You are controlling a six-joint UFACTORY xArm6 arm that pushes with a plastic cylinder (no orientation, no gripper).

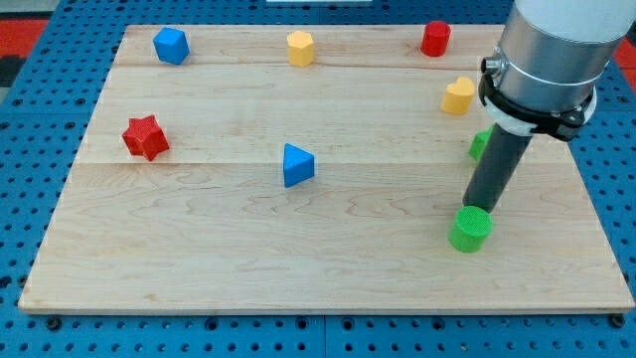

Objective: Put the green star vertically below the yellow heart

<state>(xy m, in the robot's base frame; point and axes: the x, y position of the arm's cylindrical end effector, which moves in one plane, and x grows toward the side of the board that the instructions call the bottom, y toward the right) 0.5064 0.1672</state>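
A: Rod tip (480, 208) touches the green cylinder (470, 230); no jaws on this rig. The green star (480, 144) is half hidden behind the rod, just below the yellow heart (458, 96).

B: Risk: the rod's shaft nudges the star sideways, or drags the cylinder along.

So on the wooden board (328, 278), my tip (478, 207) sits right at the top edge of the green cylinder (470, 229), down toward the view's bottom right. The green star (480, 144) is just above that, mostly hidden behind the rod, and the yellow heart (458, 95) is above the star, slightly left. The red cylinder (435, 38), yellow hexagon (300, 48) and blue block (171, 45) line the top edge (right to left). The red star (145, 137) is far left, the blue triangle (296, 165) mid-board.
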